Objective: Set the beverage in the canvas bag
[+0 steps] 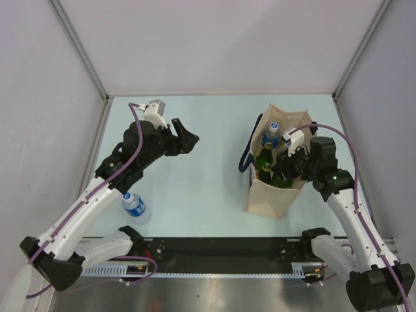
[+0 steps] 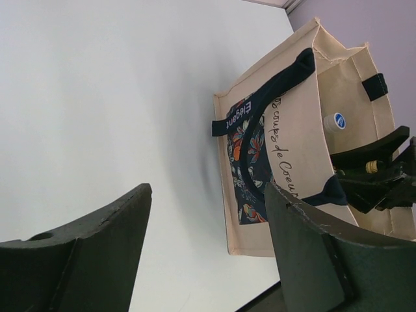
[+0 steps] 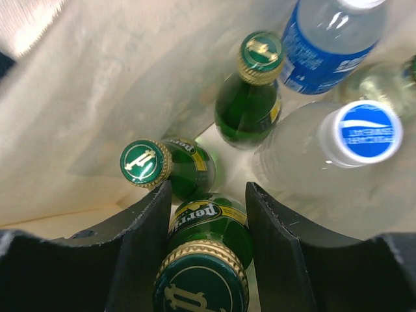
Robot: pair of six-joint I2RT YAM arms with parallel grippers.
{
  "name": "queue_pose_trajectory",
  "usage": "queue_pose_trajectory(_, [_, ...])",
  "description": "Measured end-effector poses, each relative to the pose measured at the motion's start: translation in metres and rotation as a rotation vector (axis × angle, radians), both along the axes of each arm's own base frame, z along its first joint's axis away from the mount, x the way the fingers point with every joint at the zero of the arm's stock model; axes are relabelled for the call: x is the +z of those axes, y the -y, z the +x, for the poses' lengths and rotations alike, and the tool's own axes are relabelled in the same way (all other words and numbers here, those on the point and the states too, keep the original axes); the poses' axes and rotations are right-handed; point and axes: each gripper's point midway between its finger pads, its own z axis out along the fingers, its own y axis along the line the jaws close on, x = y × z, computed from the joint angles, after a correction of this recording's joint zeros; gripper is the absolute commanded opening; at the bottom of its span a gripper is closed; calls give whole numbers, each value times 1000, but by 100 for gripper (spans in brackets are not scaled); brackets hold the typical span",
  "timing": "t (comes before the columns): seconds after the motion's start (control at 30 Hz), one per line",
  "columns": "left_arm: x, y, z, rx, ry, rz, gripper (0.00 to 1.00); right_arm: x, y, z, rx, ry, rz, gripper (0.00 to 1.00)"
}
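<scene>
Green Perrier bottle (image 3: 207,250), clamped between the fingers of the right claw (image 3: 207,188), sits inside the canvas bag (image 1: 272,195) among other green bottles (image 3: 250,97) and blue-capped water bottles (image 3: 338,149). That bag stands upright on the right side of the desk (image 1: 208,182). Well apart on the left, the left claw (image 1: 187,139) hangs spread and empty above the desk, and a lone water bottle (image 1: 135,207) sits beside the left arm near the front edge.
</scene>
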Motion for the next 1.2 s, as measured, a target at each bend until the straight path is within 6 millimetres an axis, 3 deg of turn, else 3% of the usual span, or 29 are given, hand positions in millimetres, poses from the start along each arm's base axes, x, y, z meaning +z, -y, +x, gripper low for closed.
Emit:
queue_pose_trajectory(0.37, [-3, -3, -1, 6, -2, 1, 76, -38, -5, -6, 44, -17, -76, 0])
queue_pose_trajectory(0.57, [-4, -4, 0, 8, -4, 2, 76, -46, -9, -9, 84, -5, -98, 3])
queue_pose_trajectory(0.93, [-2, -5, -1, 10, 0, -1, 76, -61, -13, -17, 149, -14, -120, 45])
queue_pose_trajectory(1.2, [-2, -5, -1, 10, 0, -1, 76, -62, -13, -17, 157, -9, -130, 60])
